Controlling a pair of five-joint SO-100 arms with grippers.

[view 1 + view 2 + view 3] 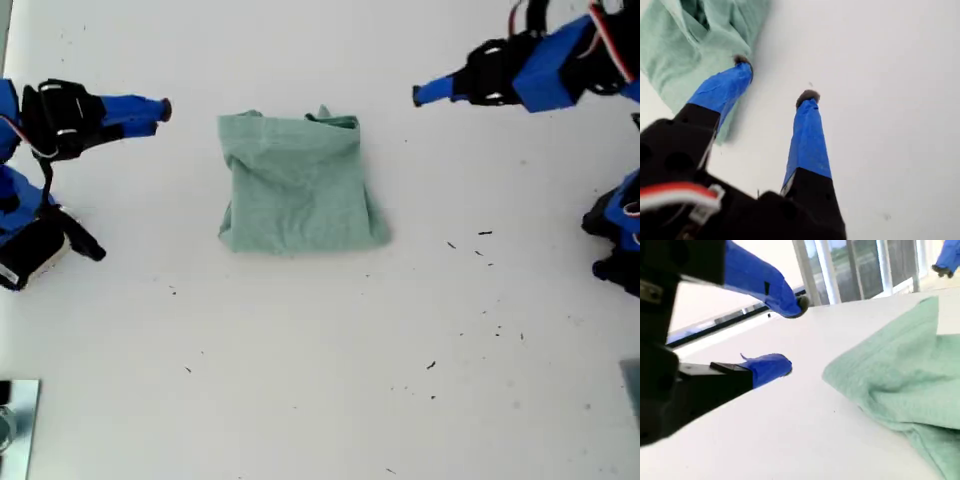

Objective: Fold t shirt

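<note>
Centrally, folded t shirt [298, 184] lying on white table [320, 400], my first hand [775, 80] and my second hand [790, 335] both hovering apart, empty, beside it.

exterior: overhead, straight down, far — wrists: low, close along blue-taped jaws — all share the pale sage-green knit t shirt [298, 185] [687, 45] [900, 385]

Soft heathered knit t shirt [297, 185], smooth matt white table [320, 380]
</note>
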